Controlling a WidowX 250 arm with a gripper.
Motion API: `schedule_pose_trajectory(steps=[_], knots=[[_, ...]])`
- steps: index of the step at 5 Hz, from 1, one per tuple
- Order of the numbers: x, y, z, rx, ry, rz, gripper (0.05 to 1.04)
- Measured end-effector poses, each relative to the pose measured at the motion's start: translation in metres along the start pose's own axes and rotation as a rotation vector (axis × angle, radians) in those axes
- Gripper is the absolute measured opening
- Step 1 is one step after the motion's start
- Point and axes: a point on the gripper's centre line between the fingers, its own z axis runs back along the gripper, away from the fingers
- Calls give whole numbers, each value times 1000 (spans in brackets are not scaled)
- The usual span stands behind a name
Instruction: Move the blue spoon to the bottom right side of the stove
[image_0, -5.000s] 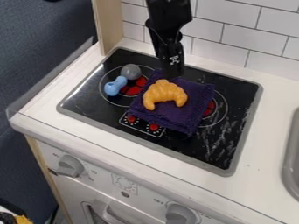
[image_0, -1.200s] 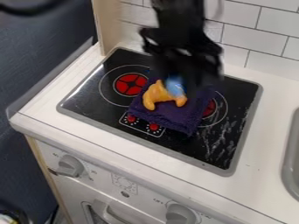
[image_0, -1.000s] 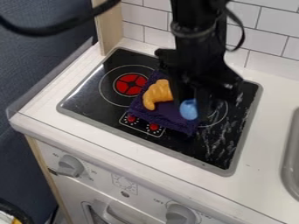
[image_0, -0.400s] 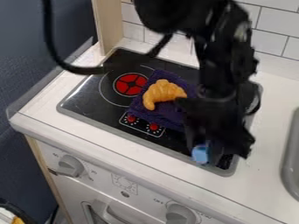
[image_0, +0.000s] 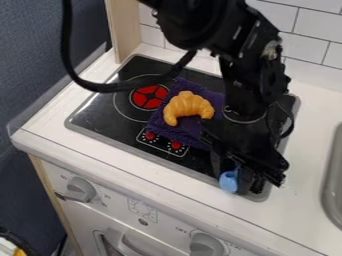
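In the camera view, the black gripper (image_0: 234, 176) hangs down over the bottom right corner of the stove (image_0: 99, 112), and this is the place that the task asks for. The blue spoon (image_0: 229, 182) is between its fingers, which stand narrow around it, so I judge that they hold it in order to carry it and set it down. The blue end points to the front edge of the stove and lies partly over its grey rim. Whether the spoon touches the surface, I cannot tell.

On the middle of the stove lies the purple cloth (image_0: 175, 131), with the croissant (image_0: 188, 107) on top. They are not part of the job, so the gripper is to the right of them, probably a good way to leave them undisturbed. Before release, a small shift inward seems wise, because at the rim the spoon could tip or roll off.
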Motion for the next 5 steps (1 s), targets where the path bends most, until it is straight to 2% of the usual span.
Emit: schedule_pose_trajectory(steps=[1, 2, 3, 4, 5], knots=[[2, 9, 1, -1, 12, 8, 755], [0, 18, 4, 0, 28, 17, 989], [0, 17, 23, -8, 9, 6, 1001], [-1, 12, 52, -35, -47, 0, 1001], [-2, 5, 72, -45, -60, -55, 1001]])
